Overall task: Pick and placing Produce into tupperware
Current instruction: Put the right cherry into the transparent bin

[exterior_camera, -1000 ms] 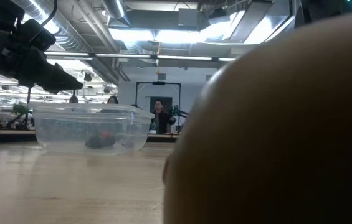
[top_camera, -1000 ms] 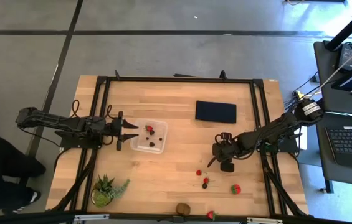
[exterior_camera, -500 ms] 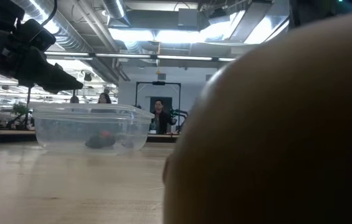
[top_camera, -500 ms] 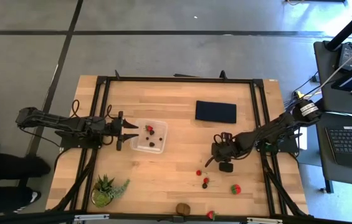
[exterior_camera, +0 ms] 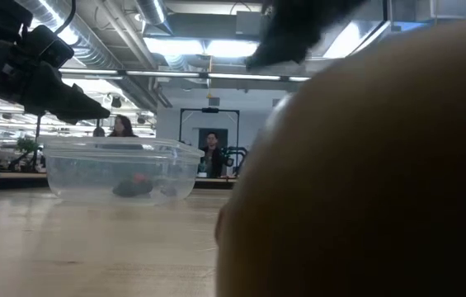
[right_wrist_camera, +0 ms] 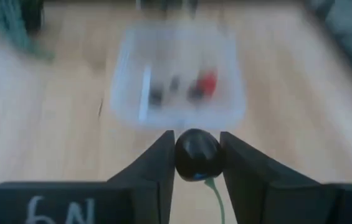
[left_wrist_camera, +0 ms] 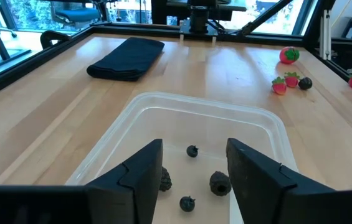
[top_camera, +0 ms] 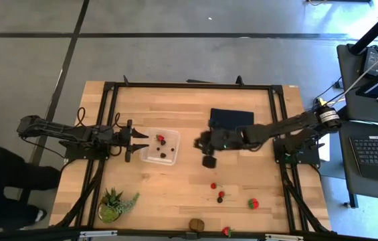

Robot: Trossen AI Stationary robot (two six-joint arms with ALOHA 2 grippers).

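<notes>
High view: right pincer [top_camera: 207, 142] is out over mid-surface, between the tub [top_camera: 160, 146] and the dark cloth [top_camera: 231, 120], heading tub-wards by the look of it. Left pincer [top_camera: 137, 138] sits at the tub's left edge, waiting. Tub holds a strawberry [top_camera: 160, 139] and dark bits. Loose on the surface [top_camera: 175, 187]: two small strawberries [top_camera: 213, 185] and a dark berry [top_camera: 220, 199] together, another strawberry [top_camera: 253, 203] beside them, a kiwi [top_camera: 196, 224] and one more strawberry at the front edge. Plant [top_camera: 115, 203] front left. Low view: mostly blocked by a brown blob close to the lens; tub visible, left arm above it, people far back in the room. Left wrist view: its fingers [left_wrist_camera: 139, 174] stand apart with nothing between, over the tub with four small dark fruits inside. Right wrist view: pincer clamped on a dark round berry [right_wrist_camera: 196, 153] with a green stem hanging down, tub straight ahead. Handling guess: berry is light, smooth, likely slippery and easily squashed, so the current grip across its widest part looks right; keep squeeze gentle and release low over the tub so it doesn't bounce out.
</notes>
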